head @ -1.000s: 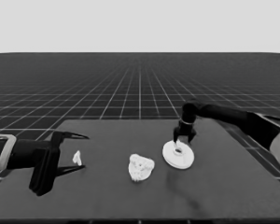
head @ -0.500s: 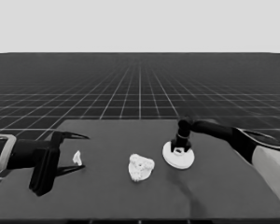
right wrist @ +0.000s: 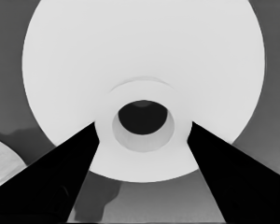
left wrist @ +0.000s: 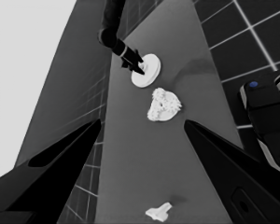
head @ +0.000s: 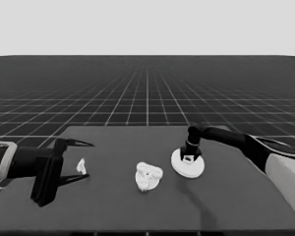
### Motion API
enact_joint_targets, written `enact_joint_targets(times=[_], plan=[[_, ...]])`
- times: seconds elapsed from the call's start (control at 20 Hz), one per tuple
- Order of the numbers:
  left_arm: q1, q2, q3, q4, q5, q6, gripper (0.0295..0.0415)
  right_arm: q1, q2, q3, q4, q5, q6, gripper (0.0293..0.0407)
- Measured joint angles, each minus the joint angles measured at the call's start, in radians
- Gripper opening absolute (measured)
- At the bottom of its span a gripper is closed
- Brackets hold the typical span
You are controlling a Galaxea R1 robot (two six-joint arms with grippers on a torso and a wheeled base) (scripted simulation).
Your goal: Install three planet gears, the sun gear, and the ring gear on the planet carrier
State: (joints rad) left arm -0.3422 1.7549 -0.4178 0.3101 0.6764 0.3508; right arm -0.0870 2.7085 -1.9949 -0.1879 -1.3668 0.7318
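Reaching down, right gripper (head: pixel 189 156) sits over larger round part (head: pixel 188 164) right of table (head: pixel 236 196) centre, fingers apart, straddling its raised hub. Smaller round part (head: pixel 148 177), gears on it, lies just left. Left gripper (head: pixel 83 160) parked, fingers spread, thin white piece (head: pixel 81 166) between them.

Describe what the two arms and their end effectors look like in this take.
Both arms are black near the end effector and pale grey farther back. The left end effector has two long, pointed black fingers like tapering wedges. The right end effector is black too, on a slim black forearm; its fingers show as dark wedges.
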Motion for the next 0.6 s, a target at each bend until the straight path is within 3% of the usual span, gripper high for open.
enact_joint_targets(times=[0.1,0.2,0.3,0.6], plan=[[0.000,0.000,0.000,0.000,0.000,0.000,0.0385,0.000,0.000,0.000,0.000,0.000,0.000,0.0348],[0.000,0.000,0.000,0.000,0.000,0.000,0.0385,0.105,-0.054,0.122,0.064,-0.091,0.056,0.0348],[0.000,0.000,0.000,0.000,0.000,0.000,0.0385,0.150,-0.060,0.136,0.094,-0.120,0.061,0.0348],[0.000,0.000,0.000,0.000,0.000,0.000,0.0385,0.169,-0.059,0.135,0.110,-0.134,0.060,0.0348]])
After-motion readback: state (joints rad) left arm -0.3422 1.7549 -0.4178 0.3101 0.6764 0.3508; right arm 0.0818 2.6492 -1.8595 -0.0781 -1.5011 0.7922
